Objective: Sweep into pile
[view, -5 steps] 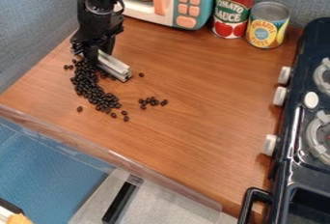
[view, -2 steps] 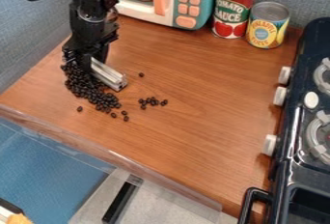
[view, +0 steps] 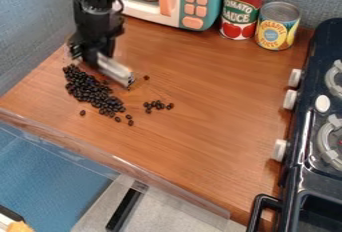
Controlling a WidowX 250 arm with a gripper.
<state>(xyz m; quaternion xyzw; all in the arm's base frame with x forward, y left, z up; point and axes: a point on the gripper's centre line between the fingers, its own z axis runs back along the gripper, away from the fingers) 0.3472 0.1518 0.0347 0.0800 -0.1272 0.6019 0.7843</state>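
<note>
The black gripper (view: 92,58) is low over the upper left of the counter, shut on a silver-white bar (view: 115,70) that slants down to the right. Just below and left of the bar lies an elongated heap of dark beans (view: 91,92), running from upper left to lower right. A smaller cluster of beans (view: 158,105) sits to the right, apart from the heap. One lone bean (view: 146,77) rests near the bar's right end, and another bean (view: 82,112) is below the heap.
A toy microwave (view: 194,1), a red tomato can (view: 242,10) and a yellow can (view: 277,27) stand along the back. The stove (view: 307,126) borders the right side. A clear raised edge (view: 120,163) runs along the counter's front.
The gripper and bar first moved toward the lower left, pressing the upper beans into a tighter heap, then shifted back up off it. The right-hand cluster stayed put.
</note>
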